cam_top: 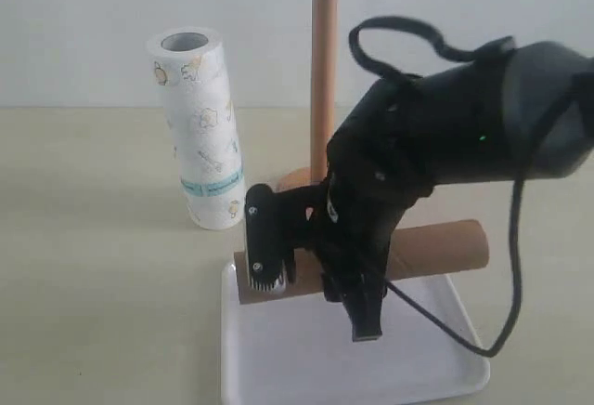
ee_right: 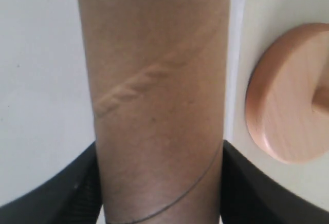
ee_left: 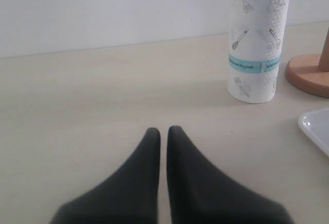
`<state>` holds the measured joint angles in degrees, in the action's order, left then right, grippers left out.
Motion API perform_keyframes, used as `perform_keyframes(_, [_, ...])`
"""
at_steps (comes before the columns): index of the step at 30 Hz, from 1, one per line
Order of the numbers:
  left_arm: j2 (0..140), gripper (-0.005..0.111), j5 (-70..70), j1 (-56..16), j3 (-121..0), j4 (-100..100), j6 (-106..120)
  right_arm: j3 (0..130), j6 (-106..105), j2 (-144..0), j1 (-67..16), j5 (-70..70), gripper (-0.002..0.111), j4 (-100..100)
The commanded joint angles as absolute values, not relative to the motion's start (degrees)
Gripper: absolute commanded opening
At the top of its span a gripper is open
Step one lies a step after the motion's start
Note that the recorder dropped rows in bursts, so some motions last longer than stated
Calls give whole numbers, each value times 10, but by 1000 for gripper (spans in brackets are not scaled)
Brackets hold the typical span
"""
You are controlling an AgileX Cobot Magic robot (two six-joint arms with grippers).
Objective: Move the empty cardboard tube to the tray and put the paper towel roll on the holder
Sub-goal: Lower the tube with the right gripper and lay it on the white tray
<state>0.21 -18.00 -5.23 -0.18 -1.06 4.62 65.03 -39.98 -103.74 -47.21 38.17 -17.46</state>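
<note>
**Tray mostly bare, tube clamped along its far rim**

Tray (cam_top: 278, 368) fills the foreground, its near half bare white plastic. Along its far rim lies the empty cardboard tube (cam_top: 445, 245), level and crosswise, with the right gripper (cam_top: 316, 284) closed on it, one of the jaws pressed to each side. Whether the tube already rests on the tray or hangs just above it, I cannot tell. One end appears to reach a little past the tray's side edge.

The main risk is in the release. The tube sits right at the low rim instead of well inside it, so once let go it could roll over the rim onto the counter (cam_top: 93, 284) toward the holder (cam_top: 323, 71), whose disc base is just beyond. The arm is also close to the slim upright post, so a careless lift could knock it.

The paper towel roll (cam_top: 200, 126) stands upright on the counter just beside the holder, and the post is bare. The left gripper (ee_left: 163, 136) hangs high over open counter with its jaws closed on nothing. It has clear room ahead to the roll, and the tray's bare near half leaves room to bring the tube inward.
</note>
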Motion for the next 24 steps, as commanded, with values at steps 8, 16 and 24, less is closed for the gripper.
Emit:
perform_keyframes(8, [0,4,-181,-51,0,-15,48,649,-341,-1108,-459,318,0,-194])
perform_keyframes(16, [0,4,-181,-51,0,-15,48,649,-333,-1114,-459,306,0,-177])
perform_keyframes(24, [0,4,-181,-51,0,-15,48,644,-357,-1121,-459,314,0,-174])
